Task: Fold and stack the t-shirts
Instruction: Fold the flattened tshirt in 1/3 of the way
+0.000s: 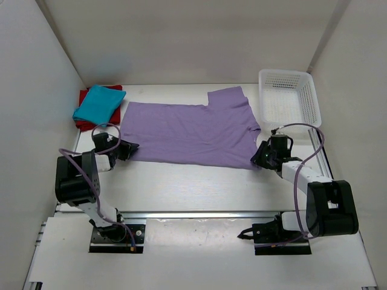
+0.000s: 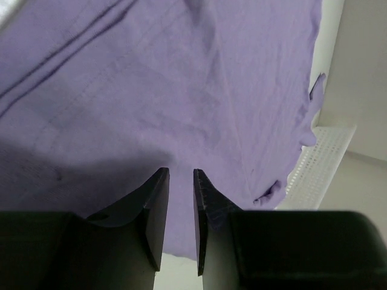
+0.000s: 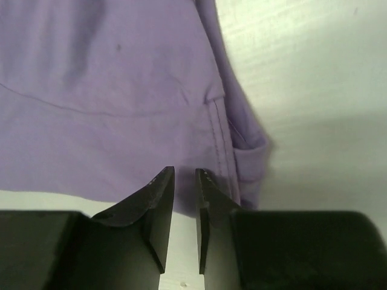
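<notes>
A light lavender purple short-sleeved cloth t-shirt [image 1: 193, 130] lies spread flat and sideways across the middle of the white table [image 1: 193, 187], with one sleeve pointing to the far side. At the far left corner, a teal blue t-shirt [image 1: 100, 103] lies folded on top of a folded dark red t-shirt [image 1: 83, 96], whose edges show around it. A white plastic lattice basket [image 1: 314, 103] stands at the far right, just beyond the lavender shirt's right end.

The left gripper [image 1: 128, 148] sits low at the near left corner of the lavender shirt. In the left wrist view its black fingers stand only a narrow slit apart [image 2: 181, 172]. Purple cloth [image 2: 181, 78] fills the view ahead, and the shirt's near edge crosses the lower part of the gap. No cloth shows pinched between the fingers. The basket [image 2: 320, 157] shows at the far right of that view.

The right gripper [image 1: 259, 158] sits low at the near right corner of the same shirt. Its fingers are likewise a narrow slit apart [image 3: 185, 171], over the shirt's near edge. The cloth [image 3: 109, 90] lies ahead and to the left, a stitched hem fold is just right of the tips, and bare table [image 3: 314, 72] is further right.
</notes>
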Robot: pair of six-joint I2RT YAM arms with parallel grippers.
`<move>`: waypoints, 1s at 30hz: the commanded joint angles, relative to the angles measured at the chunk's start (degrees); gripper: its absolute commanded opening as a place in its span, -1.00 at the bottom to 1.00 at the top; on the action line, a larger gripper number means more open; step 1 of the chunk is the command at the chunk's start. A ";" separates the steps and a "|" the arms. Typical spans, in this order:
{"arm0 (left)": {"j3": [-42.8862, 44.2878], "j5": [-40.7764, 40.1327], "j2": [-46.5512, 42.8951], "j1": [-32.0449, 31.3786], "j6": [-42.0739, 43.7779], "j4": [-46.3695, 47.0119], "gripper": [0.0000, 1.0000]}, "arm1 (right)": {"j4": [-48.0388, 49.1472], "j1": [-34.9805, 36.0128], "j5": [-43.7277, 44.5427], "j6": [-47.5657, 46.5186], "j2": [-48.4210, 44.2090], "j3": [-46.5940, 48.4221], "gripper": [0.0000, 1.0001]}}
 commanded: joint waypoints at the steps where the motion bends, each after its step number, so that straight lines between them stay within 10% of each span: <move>1: -0.29 4.48 1.69 1.40 -3.15 4.99 -0.34 | 3.52 -0.71 -0.29 1.40 -1.16 -1.90 -0.61; 7: -7.23 9.13 1.61 5.71 -5.88 5.01 -0.36 | 3.69 -4.32 -3.63 5.01 -2.90 -9.62 -0.95; 20: -17.89 16.70 -17.46 17.41 10.71 -14.04 -0.28 | -9.93 -4.58 -6.54 7.66 -28.74 -16.95 -0.95; 27: -3.12 -5.87 -28.37 -14.19 17.13 -20.48 -0.27 | -8.97 10.94 0.49 -1.03 -19.71 -2.10 -1.00; 30: 0.58 -11.69 -24.34 -24.68 19.07 -21.10 -0.58 | -7.65 15.97 0.24 -5.09 -8.56 3.88 -1.00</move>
